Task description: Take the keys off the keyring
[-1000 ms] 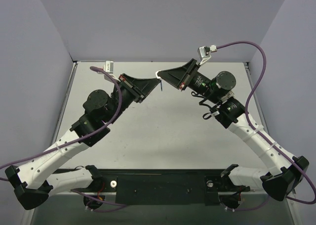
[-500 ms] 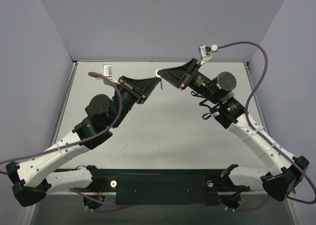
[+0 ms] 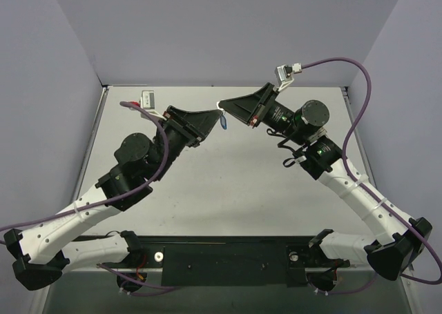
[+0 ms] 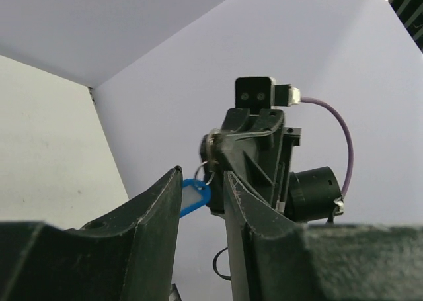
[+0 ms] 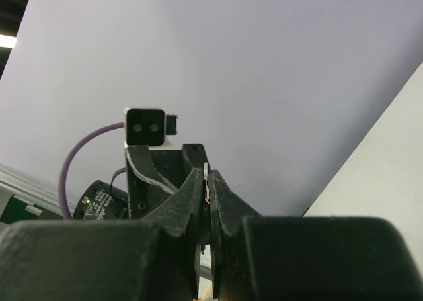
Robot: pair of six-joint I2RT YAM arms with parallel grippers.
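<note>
Up over the desk (image 3: 242, 183), the keyring (image 4: 209, 171) with its blue tag (image 4: 195, 196) hangs from the right gripper (image 3: 222, 107), pinched tight on it; the keys are too small to see. The left gripper (image 4: 201, 175), fingers (image 4: 158, 212) apart, reaches in just beside the tag.

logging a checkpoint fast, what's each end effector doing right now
left end effector: open, with the blue tag in the gap, not clamped.
right end effector: closed on the keyring.
</note>
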